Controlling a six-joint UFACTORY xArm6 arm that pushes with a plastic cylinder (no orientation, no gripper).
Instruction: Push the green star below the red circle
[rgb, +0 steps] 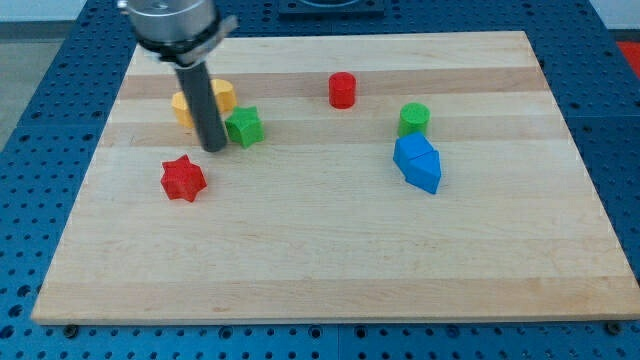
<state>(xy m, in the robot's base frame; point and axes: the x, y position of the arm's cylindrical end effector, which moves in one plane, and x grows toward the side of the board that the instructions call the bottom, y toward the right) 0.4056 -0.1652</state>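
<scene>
No jaws are fitted to the arm, so nothing is spread, pressed together or pinched; the arm ends in a plain dark rod. My tip (214, 149) is set down on the board just to the view's left of the green star (244, 127), close against it, though contact cannot be judged for certain. The rod rises from there to a grey mount at the view's top edge.

Taking the green star as the landmark: a yellow block (203, 101), partly hidden by the rod so its shape cannot be made out, is seen just up and to the view's left. A red star (183, 178) lies down and to the left. The red circle (343, 89) stands well to the right and slightly higher. Farther right are a green cylinder (414, 118) and, just below it, a blue block (417, 163).

All are carried on a pale wooden board (330, 260), which is laid on a blue perforated table (40, 100).
</scene>
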